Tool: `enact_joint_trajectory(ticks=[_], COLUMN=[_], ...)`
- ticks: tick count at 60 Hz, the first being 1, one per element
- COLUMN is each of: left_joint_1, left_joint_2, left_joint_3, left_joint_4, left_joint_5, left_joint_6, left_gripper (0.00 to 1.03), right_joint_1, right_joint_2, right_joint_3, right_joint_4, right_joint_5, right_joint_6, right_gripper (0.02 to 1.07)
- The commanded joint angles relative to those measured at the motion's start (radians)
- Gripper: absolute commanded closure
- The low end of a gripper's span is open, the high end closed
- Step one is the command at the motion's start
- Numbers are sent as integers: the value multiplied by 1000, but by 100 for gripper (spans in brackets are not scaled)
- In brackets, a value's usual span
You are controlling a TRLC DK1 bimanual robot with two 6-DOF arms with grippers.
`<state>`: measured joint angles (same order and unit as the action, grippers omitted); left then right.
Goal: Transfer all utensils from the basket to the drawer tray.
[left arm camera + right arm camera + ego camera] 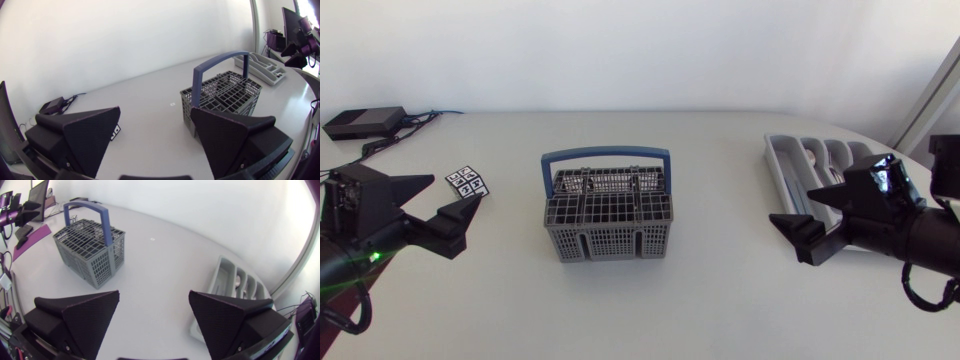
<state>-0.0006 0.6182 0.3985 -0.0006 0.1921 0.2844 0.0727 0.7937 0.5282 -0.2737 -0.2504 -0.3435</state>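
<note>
White table (720, 295), basket (225, 95) ahead of left tool (155, 111)

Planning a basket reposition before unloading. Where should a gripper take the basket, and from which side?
Take the blue handle at the middle of its top bar, coming straight down from above, with the fingers closing front-to-back across the bar. The handle arches upright over the basket with open space under the bar. The basket's body probably looks too wide to span.

Either side of the basket (608, 225) the surface (720, 290) lies open; an upright blue handle (606, 154) spans its top.
</note>
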Motion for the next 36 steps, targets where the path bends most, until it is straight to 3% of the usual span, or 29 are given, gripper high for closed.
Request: enact_joint_trajectory(ticks=[1, 20, 36], left_joint_1=[8, 4, 3], left_joint_2=[-57, -196, -341], left_joint_3=[-53, -141, -229], left_joint_4=[36, 54, 36], left_joint_5=[-5, -33, -88], left_joint_6=[-21, -72, -145], left_gripper=[5, 5, 5], right_joint_1=[-4, -4, -24], right_joint_2=[-82, -298, -443], right_joint_3=[-76, -217, -308], right_joint_4=[65, 138, 178], right_joint_5=[63, 199, 214], right_joint_6=[-2, 0, 101], right_gripper=[7, 7, 7])
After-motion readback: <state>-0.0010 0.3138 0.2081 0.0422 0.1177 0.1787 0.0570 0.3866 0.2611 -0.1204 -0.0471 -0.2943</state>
